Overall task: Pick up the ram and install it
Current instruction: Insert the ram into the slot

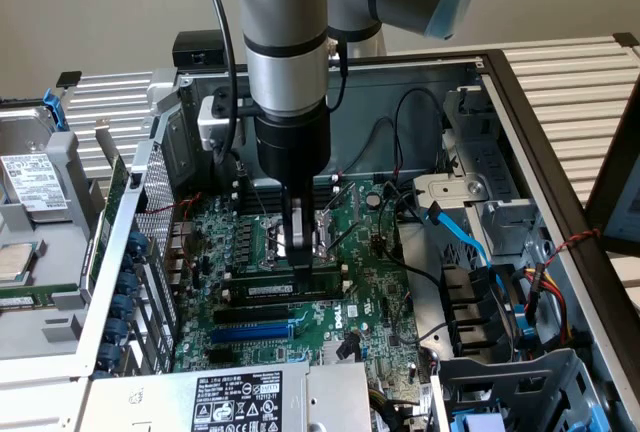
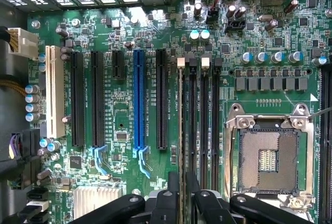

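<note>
The ram [image 2: 180,130] stands on edge in a black memory slot next to the open CPU socket [image 2: 268,154]. In the exterior view the ram [image 1: 285,292] shows as a green stick with a white label, lying level along the slot. My gripper [image 2: 181,190] straddles the stick near its middle, a black fingertip [image 2: 170,195] on each side with a narrow gap to the board's edge. It is open and reaches straight down from the arm, as the exterior view of the gripper [image 1: 300,257] shows.
Further black memory slots [image 2: 193,120] run beside the ram. A blue expansion slot [image 2: 139,99] and several black slots lie beyond. Blue and black cables [image 1: 460,237] hang at the exterior view's right. Case walls surround the board; a power supply [image 1: 235,402] sits at the front.
</note>
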`<state>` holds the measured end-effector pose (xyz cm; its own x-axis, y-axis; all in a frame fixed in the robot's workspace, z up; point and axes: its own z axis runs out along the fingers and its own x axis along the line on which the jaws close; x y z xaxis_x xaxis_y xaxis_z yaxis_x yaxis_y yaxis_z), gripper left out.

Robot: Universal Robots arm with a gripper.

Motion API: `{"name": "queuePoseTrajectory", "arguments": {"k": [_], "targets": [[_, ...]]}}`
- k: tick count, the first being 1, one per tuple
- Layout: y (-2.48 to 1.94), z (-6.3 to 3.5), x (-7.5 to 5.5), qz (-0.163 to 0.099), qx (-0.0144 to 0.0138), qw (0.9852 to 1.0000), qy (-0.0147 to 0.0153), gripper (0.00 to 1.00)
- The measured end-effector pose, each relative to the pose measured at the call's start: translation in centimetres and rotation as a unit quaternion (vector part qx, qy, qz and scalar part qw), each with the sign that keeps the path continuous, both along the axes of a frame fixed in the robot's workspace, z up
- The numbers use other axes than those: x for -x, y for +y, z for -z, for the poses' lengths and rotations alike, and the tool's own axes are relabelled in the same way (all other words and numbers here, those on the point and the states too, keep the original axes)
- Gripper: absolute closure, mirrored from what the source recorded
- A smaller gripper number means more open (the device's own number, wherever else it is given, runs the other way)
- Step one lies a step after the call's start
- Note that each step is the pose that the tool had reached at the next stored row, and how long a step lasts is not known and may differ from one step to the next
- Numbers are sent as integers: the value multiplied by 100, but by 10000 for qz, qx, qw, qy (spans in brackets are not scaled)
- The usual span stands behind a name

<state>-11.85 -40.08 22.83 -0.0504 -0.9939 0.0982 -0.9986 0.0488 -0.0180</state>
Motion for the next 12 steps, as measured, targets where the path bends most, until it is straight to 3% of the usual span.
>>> {"name": "queuePoseTrajectory", "arguments": {"k": [7, 10, 12], "targets": [[-10, -92, 0, 0, -1, 9999, 163, 80], [-14, -146, 0, 0, 0, 9998, 204, 80], [-15, -156, 0, 1, -1, 9998, 208, 80]]}}
